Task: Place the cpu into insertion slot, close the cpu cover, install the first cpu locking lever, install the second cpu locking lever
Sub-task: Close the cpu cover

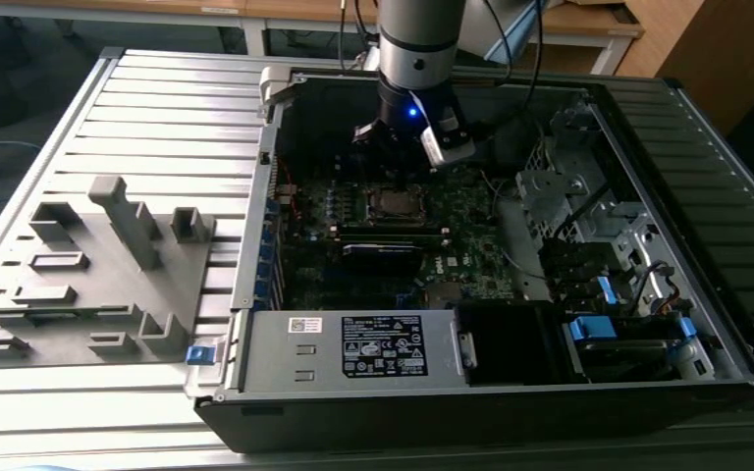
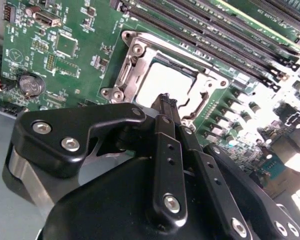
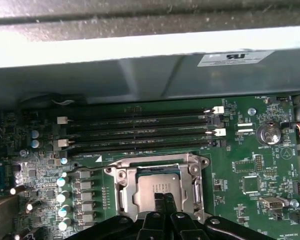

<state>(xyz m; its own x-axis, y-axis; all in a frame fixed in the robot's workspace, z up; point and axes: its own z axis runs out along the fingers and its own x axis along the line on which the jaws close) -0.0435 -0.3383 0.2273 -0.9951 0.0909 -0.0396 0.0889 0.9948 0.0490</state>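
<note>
One small flat square chip with a dull silver-grey metal top, the cpu (image 3: 157,186), lies seated in its socket (image 3: 145,174) on the green circuit board (image 3: 240,155) in the first wrist view, which is where the task wants it. Around it lies the cpu cover (image 3: 155,161), a thin silver metal frame plate with a square opening. It looks to be down flat, its opening framing the chip's top, though I cannot tell whether it is latched. My gripper (image 2: 166,102), black and two-fingered, hangs directly over the chip in the second wrist view, its fingers closed together with nothing between them. I judge that I hold nothing, and I cannot say whether the tips touch the metal top or stop just above it. Fingers together make a narrow point, which suits work inside so tight a frame. Just beside the socket run the long black memory slots (image 3: 140,131), and further off on the board sits a round silver coin battery (image 3: 268,134). In the exterior view the board lies at the bottom of an open black computer case (image 1: 482,422), laid on its side so that I can reach the socket from above. The case rests on a grey slatted metal surface (image 1: 154,108), with a grey moulded parts holder (image 1: 89,265) well apart toward the exterior view's left.
</note>
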